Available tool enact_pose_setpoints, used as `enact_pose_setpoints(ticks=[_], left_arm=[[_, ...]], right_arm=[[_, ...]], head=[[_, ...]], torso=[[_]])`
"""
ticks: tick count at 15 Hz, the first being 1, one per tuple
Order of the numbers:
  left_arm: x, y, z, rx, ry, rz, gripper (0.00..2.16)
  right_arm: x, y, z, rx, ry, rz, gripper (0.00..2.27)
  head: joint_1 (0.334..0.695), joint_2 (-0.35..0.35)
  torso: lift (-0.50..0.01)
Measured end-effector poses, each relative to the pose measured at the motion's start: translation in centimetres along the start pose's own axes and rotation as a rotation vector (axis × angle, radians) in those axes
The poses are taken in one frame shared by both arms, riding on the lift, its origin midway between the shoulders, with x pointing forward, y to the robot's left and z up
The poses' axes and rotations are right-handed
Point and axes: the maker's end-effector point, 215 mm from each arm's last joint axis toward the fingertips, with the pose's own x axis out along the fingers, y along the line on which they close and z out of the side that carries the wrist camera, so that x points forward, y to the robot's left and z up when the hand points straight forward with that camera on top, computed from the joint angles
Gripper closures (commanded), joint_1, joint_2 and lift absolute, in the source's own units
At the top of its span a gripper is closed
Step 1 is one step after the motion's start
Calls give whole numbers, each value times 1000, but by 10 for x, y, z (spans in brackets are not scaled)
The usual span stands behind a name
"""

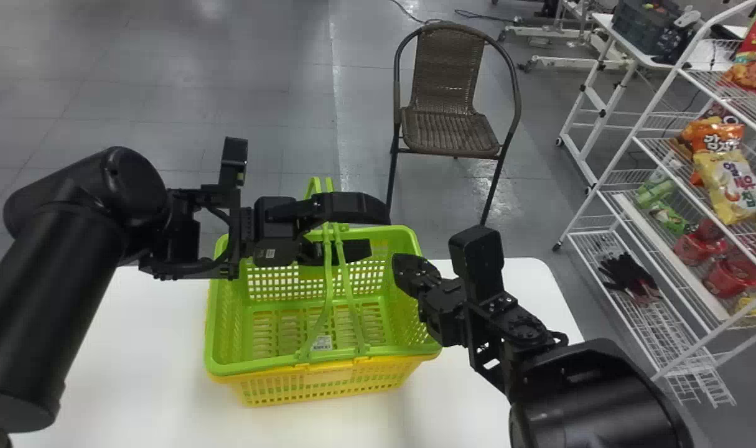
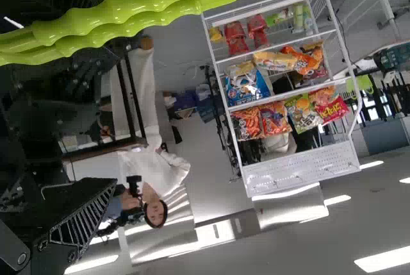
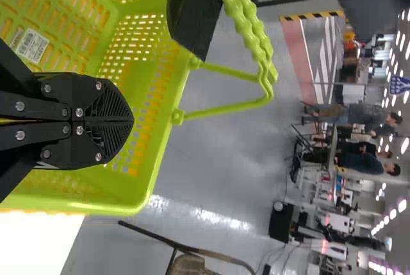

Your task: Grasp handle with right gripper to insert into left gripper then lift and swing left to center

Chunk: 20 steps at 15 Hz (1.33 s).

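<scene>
Well, in the head view, the left end effector (image 1: pixel 353 231) is hanging at the centre, its fingers spreading apart, and the green handles (image 1: pixel 329 274) are running up between them. The right end effector (image 1: pixel 401 266) is hovering right of centre, its fingers pressing together (on nothing at all). Below, the green basket (image 1: pixel 266 367) is nesting in a yellow basket (image 1: pixel 259 389) on the table (image 1: pixel 141 361), lower middle of the frame. A wicker chair (image 1: pixel 449 127) is standing at upper right of centre; a white rack (image 1: pixel 670 256) is holding snack bags (image 1: pixel 729 186) along the right side.

In the left wrist view, the handles are crossing between the spreading fingers.

In the right wrist view, the right end effector (image 3: pixel 131 121) is keeping its fingers together over the green basket, apart from the handles.
</scene>
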Motion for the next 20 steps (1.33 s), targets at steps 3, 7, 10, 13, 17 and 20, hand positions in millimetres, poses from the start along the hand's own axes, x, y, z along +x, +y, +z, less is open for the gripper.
enact_pose_setpoints(ticks=[3, 7, 10, 13, 17, 20], left_arm=[[0, -2, 0, 0, 5, 0, 137], [0, -2, 0, -5, 8, -1, 137], [-4, -7, -2, -27, 22, -7, 137], [-9, -17, -8, -71, 50, -21, 137], [-11, -33, -9, -96, 86, -29, 137], [-12, -41, -4, -91, 98, -24, 137]], right_arm=[[-35, -18, -13, 21, -10, -33, 2250], [-83, -41, -27, 42, -40, -82, 2250], [-114, -64, -36, 73, -62, -125, 2250], [-131, -73, -46, 99, -77, -146, 2250], [-146, -77, -48, 101, -127, -168, 2253], [-157, -87, -49, 102, -181, -201, 2250]], head=[[695, -224], [695, -279], [695, -321], [695, -343], [695, -350], [695, -350]], torso=[[0], [0], [0], [0], [0], [0]])
